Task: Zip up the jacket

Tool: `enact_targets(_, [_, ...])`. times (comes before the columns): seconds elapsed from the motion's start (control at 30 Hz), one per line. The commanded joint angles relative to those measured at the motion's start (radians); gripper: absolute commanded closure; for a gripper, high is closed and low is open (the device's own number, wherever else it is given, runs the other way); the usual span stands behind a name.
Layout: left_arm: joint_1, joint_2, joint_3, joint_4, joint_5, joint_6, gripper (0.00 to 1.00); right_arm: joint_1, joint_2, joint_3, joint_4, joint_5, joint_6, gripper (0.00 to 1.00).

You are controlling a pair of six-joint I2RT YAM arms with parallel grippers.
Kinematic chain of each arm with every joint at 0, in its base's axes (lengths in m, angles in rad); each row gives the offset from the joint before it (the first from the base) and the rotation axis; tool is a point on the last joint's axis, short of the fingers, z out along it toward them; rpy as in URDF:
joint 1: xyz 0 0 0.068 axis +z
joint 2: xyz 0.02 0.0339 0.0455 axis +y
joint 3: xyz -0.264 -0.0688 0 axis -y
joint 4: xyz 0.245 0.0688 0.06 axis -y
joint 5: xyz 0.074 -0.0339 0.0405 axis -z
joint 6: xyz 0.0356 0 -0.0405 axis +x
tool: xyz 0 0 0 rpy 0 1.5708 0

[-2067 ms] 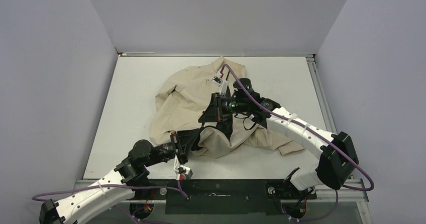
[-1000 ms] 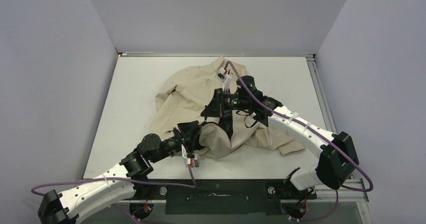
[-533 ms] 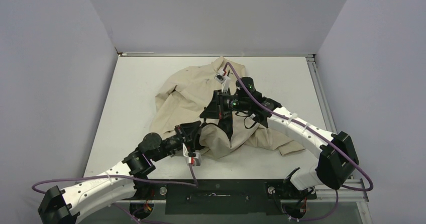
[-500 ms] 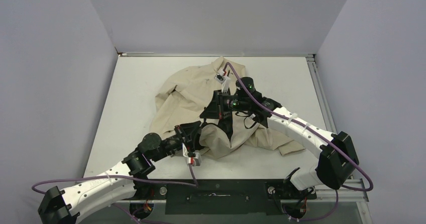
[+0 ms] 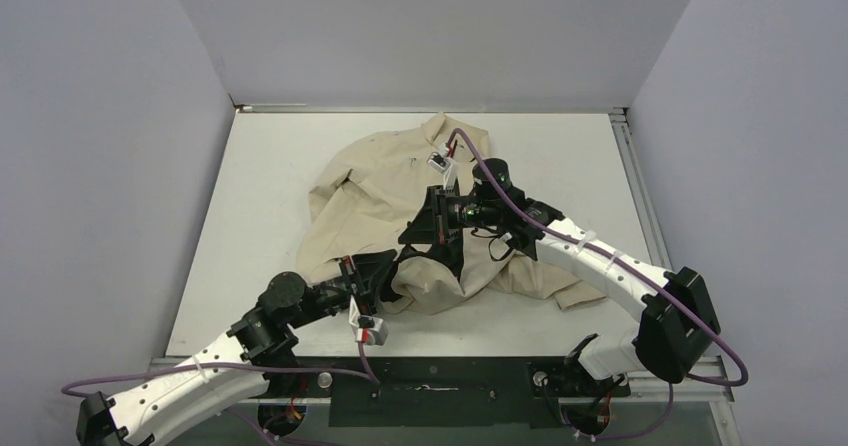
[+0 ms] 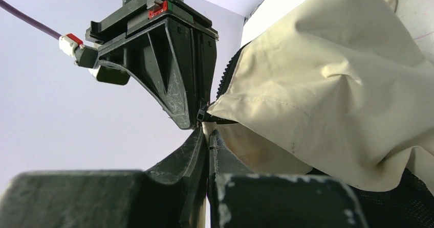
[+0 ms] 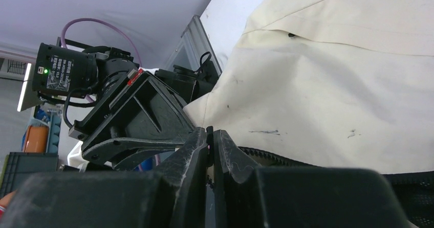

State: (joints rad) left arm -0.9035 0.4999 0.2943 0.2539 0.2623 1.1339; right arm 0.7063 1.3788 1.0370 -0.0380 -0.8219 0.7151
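Left arm has pulled back a little toward the lower left of the top view, and its jaws have closed since a second ago. Right arm has barely shifted.

Left gripper (image 5: pixel 383 270) is clenched on the jacket (image 5: pixel 365 191) at the bottom corner of the front edge. In the left wrist view a thin strip of fabric sits pinched between its fingers (image 6: pixel 202 146). Right gripper (image 5: pixel 432 218) is also clenched, its tip biting the zipper (image 6: pixel 229 76) end just above the left one. Cannot tell whether it has the pull tab or only the tape. The two grippers nearly touch tip to tip.

Jacket lies crumpled mid-table (image 5: pixel 255 176), collar toward the top of frame, front still gaping with black lining showing at centre.

Judged step: anchor the hem, then run the slider up. Risks:
- The left pinch is thin, so tension could strip the fabric out of it.
- If the right holds tape rather than the tab, the slider won't travel.
- Loose folds near the teeth may jam.
- With the tips this close, the grippers could collide.
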Motion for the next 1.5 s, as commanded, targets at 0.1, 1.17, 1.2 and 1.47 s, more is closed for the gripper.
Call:
enact_targets(0.1, [-0.008, -0.069, 0.033, 0.017, 0.079, 0.006, 1.0, -0.023, -0.026, -0.028, 0.047, 0.077, -0.028, 0.95])
enact_targets(1.17, [-0.007, -0.048, 0.028, 0.038, 0.012, 0.0, 1.0, -0.067, -0.166, -0.231, 0.324, -0.313, -0.08, 0.24])
enact_targets(1.2, [-0.008, -0.045, 0.028, 0.04, 0.012, 0.001, 1.0, -0.055, -0.161, -0.232, 0.323, -0.303, -0.089, 0.26])
enact_targets(1.47, [-0.006, -0.047, 0.034, 0.036, 0.0, -0.005, 1.0, -0.007, -0.132, -0.219, 0.293, -0.228, -0.148, 0.6])
